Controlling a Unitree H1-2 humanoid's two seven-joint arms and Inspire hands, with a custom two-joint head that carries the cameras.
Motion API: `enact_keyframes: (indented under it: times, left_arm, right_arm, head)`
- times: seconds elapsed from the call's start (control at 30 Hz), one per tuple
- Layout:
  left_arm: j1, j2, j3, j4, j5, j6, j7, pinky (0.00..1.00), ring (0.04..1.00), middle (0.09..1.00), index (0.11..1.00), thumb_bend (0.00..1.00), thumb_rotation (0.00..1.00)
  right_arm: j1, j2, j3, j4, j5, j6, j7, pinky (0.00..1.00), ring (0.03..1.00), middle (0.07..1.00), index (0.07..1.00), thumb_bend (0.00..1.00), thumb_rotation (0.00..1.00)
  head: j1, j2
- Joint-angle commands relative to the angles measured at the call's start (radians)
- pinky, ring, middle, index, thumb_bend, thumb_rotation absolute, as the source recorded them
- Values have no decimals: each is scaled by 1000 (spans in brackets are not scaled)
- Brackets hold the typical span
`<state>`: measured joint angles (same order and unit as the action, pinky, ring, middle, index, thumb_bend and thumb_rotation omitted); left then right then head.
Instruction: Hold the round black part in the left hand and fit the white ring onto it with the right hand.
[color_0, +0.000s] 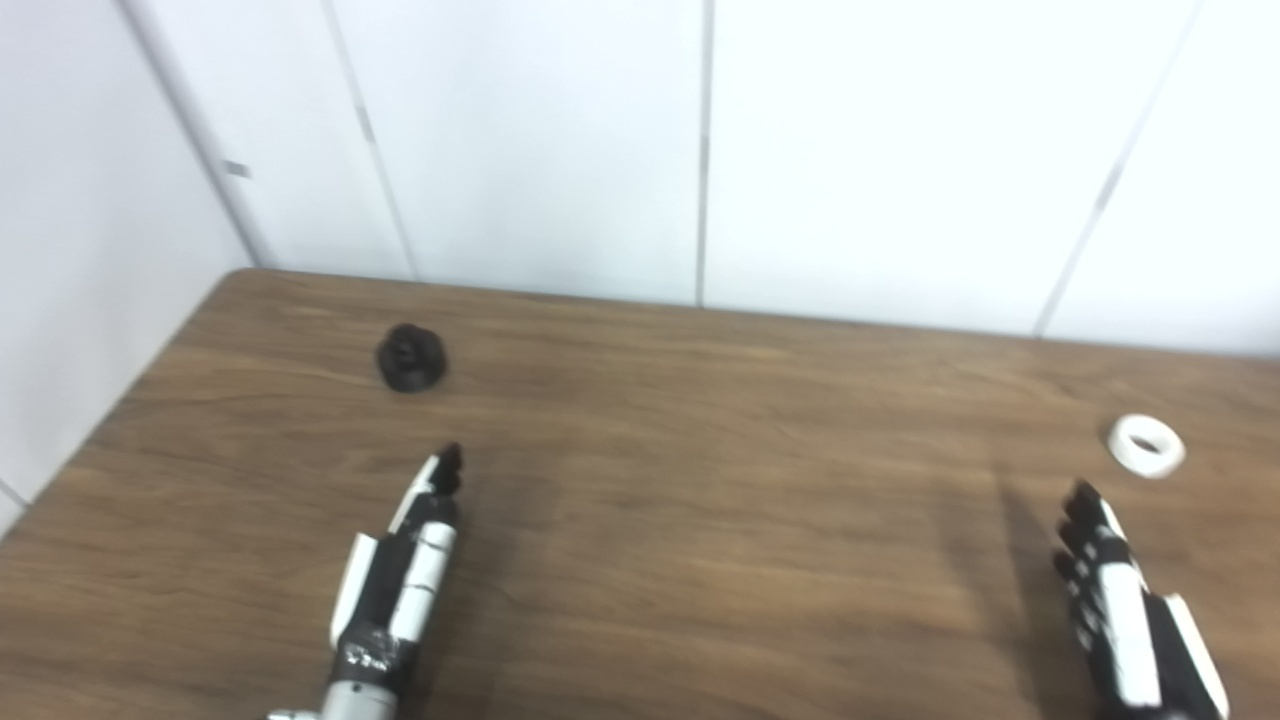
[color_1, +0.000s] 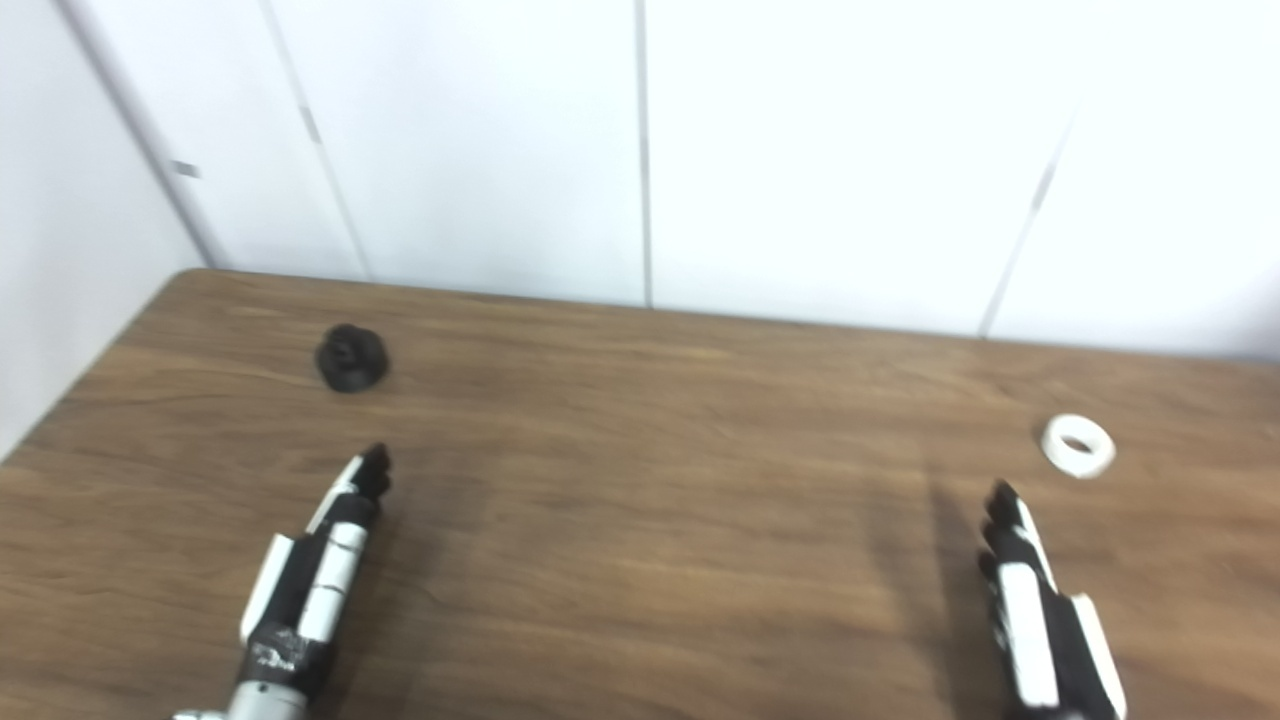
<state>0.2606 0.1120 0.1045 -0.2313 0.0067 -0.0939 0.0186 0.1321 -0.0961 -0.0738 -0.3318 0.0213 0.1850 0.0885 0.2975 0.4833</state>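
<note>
Hands (color_0: 400, 570) (color_0: 1130, 600) empty, black part (color_0: 411, 357) and white ring (color_0: 1146, 445) on the table.

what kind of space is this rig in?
Probably a lab or test cell, not a home: a bare wood-grain table pushed into a corner of plain white panel walls, with only a round black part and a white ring set out.

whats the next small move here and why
Probably reach the left hand forward to the round black part. It lies untouched on the table just beyond the fingertips, the hand holds nothing, and the white ring can only be fitted once that part is held.
</note>
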Motion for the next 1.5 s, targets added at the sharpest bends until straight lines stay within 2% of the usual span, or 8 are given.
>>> enact_keyframes:
  times: [0.0, 0.27, 0.53, 0.7, 0.83, 0.97, 1.1, 1.47]
  left_arm:
    - [27, -27, -16, 9, 14, -18, 2, 1000, 983, 971, 974, 566, 896]
    - [26, -27, -37, 25, 36, -26, 10, 1000, 999, 984, 984, 572, 878]
    - [26, -30, -47, 17, 107, -18, 35, 992, 986, 978, 992, 552, 737]
    - [8, -34, -29, -46, 191, 56, 81, 972, 959, 948, 963, 709, 520]
    - [-47, 8, -1, -115, 265, 160, 84, 997, 966, 937, 944, 856, 378]
    - [-97, 60, 13, -172, 390, 288, 59, 944, 965, 961, 958, 907, 353]
    - [-160, 116, 35, -182, 442, 382, 32, 975, 994, 980, 950, 956, 353]
    - [-289, 216, 100, -79, 458, 440, 42, 1000, 1000, 965, 921, 988, 357]
  right_arm:
    - [12, -21, -7, -11, 21, -45, 9, 1000, 1000, 1000, 1000, 498, 1000]
    - [8, -29, -7, 14, 36, -69, 26, 1000, 1000, 1000, 1000, 507, 1000]
    - [0, -29, -4, 35, 46, -86, 26, 1000, 1000, 1000, 1000, 512, 1000]
    - [-1, -31, -3, 38, 53, -84, 25, 1000, 1000, 1000, 1000, 532, 1000]
    - [-3, -37, -3, 49, 48, -99, 24, 1000, 1000, 1000, 1000, 541, 1000]
    - [-5, -40, -2, 59, 45, -109, 24, 1000, 1000, 1000, 1000, 547, 1000]
    - [-8, -39, -2, 64, 40, -112, 21, 1000, 1000, 1000, 1000, 545, 1000]
    - [-9, -36, -1, 62, 27, -105, 16, 1000, 1000, 1000, 1000, 566, 1000]
  head:
    - [1, 1]
    - [28, -29]
    - [23, -30]
    - [19, -27]
    - [23, -32]
    - [22, -31]
    - [21, -28]
    - [15, -20]
